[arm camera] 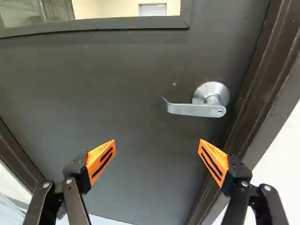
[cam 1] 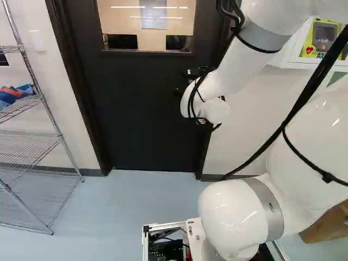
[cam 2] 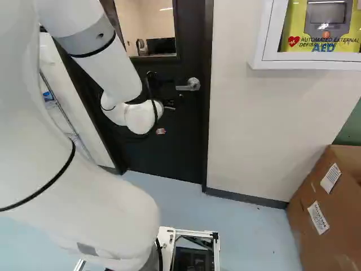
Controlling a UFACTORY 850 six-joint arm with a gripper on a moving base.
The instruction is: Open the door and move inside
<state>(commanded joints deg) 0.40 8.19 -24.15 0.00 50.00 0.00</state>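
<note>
At the foot of both base views, arm joint (cam 1: 234, 217): bears the white arm (cam 2: 101, 226), which reaches forward to the door.
Cardboard box (cam 2: 313, 226): on the floor at the right of the right base view, clear of the arm's reach line.
Wire shelf (cam 1: 61, 137): at the left of the left base view, beside the wall.
Gripper (arm camera: 157, 143): fingers spread wide apart, orange pads (arm camera: 101, 158) facing each other; nothing held, no contact with the handle.
Lever handle (arm camera: 192, 109): ahead of the gripper, offset toward the finger nearer the latch-side frame. Mounted near the door's latch edge, below the window's nearer lower corner. Lever level, apparently unturned.
Door (arm camera: 117, 93): closed, seated in the door frame (arm camera: 255, 89); swing direction cannot be told.
Window (arm camera: 126, 10): set in the upper door; a room shows beyond.
Progress: approach to the handle appears well advanced; alignment, contact, lever rotation, door opening and entry remain.
Next operation: likely a small shift toward the latch edge, then an advance onto the lever.
Caution: the finger nearer the frame may strike it; a partial turn may leave the latch engaged.
</note>
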